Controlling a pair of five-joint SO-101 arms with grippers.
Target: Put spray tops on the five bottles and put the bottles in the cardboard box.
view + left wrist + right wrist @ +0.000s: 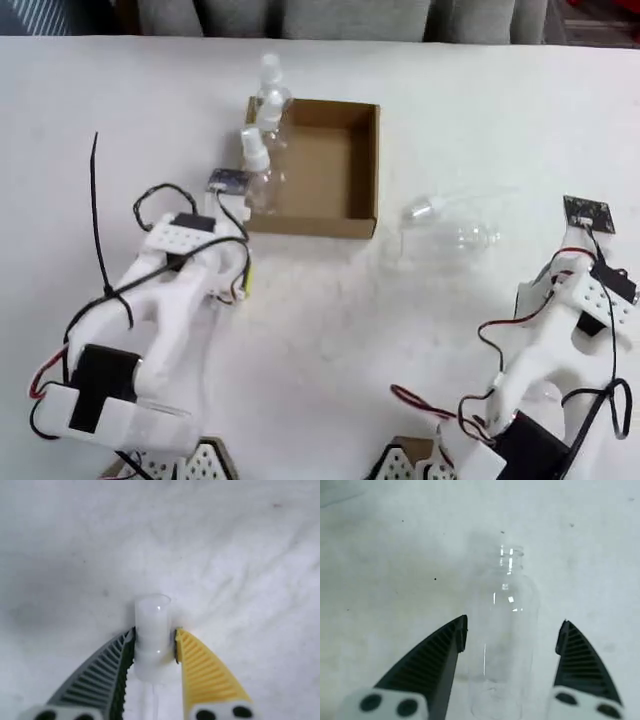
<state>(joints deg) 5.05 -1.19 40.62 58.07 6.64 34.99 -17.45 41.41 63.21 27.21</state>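
At the far middle of the white table point(330, 320) sits the cardboard box point(320, 222), brown, with its top open. Three capped bottles point(257, 172) stand upright in a row along its left wall, clear with white spray heads. Whether each stands inside or just outside the wall cannot be told. Right of the box and apart from it, a lying bottle point(455, 232) rests on its side on the table, with no spray head on. In the left wrist view the left gripper point(154, 632) has one grey and one yellow jaw, both clenched on a loose white spray top point(152, 620). A thin dip tube point(150, 705) trails back between the jaws. In the right wrist view the right gripper point(514, 622) holds its black jaws spread wide on either side of a bare bottle point(502, 630), clear, with its open neck pointing away from the camera. Neither jaw visibly presses on it. In the high view the left arm point(170, 290) is folded at the near-left edge of the table and the right arm point(560, 340) at the near-right.
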